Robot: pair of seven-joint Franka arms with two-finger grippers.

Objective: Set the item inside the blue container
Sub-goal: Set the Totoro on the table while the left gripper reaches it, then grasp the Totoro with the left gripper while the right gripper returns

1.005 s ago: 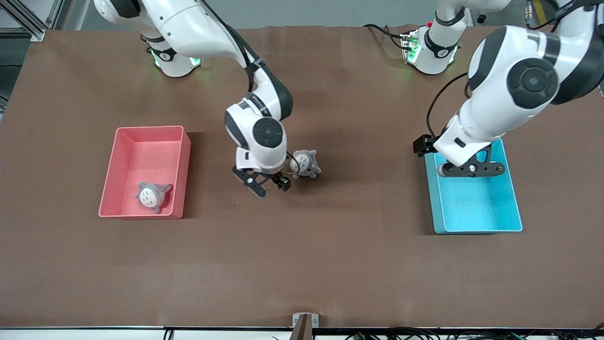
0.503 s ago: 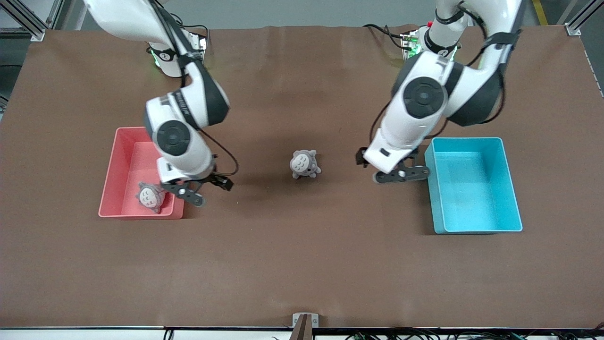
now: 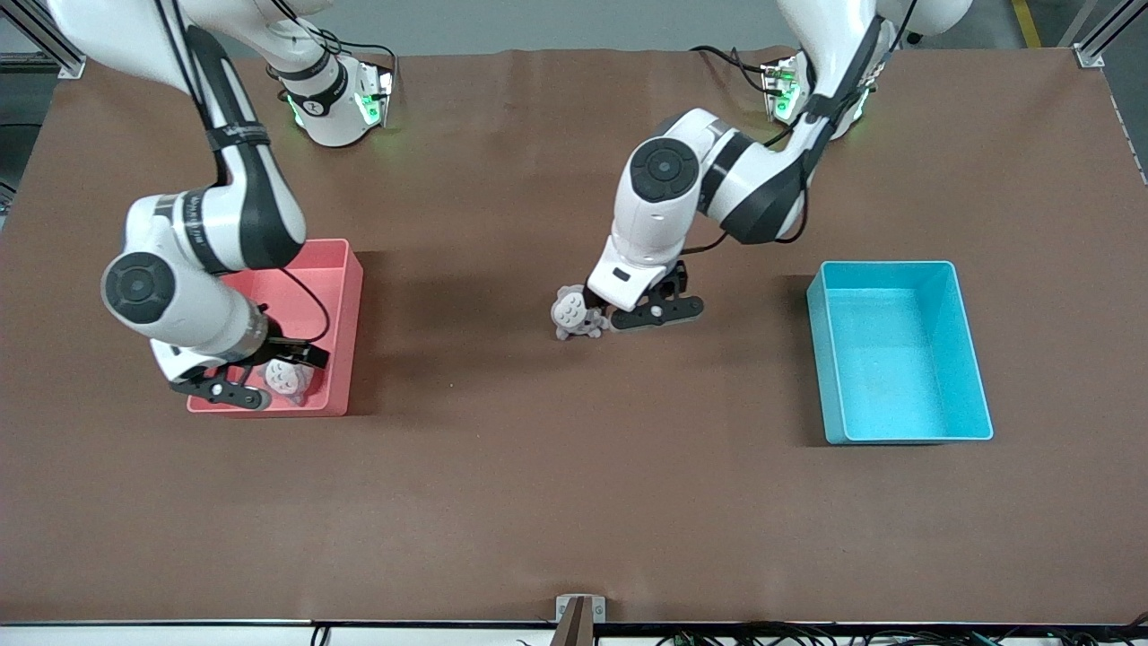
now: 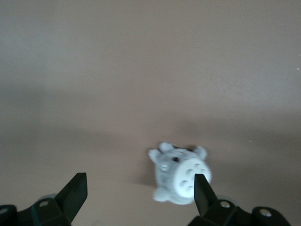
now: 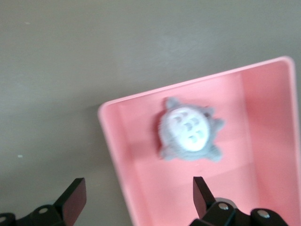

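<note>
I've swung the left gripper (image 3: 642, 316) from the blue container (image 3: 972, 359) over beside the toy (image 3: 572, 313), fingers spread and off-centre, and closing now would shut on air above it, while the right gripper (image 3: 235, 384), also spread, hovers over the pink bin (image 3: 354, 269).

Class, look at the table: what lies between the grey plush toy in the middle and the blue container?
In the front view, only the left gripper beside the plush toy; the remaining stretch to the blue container is bare brown table.
</note>
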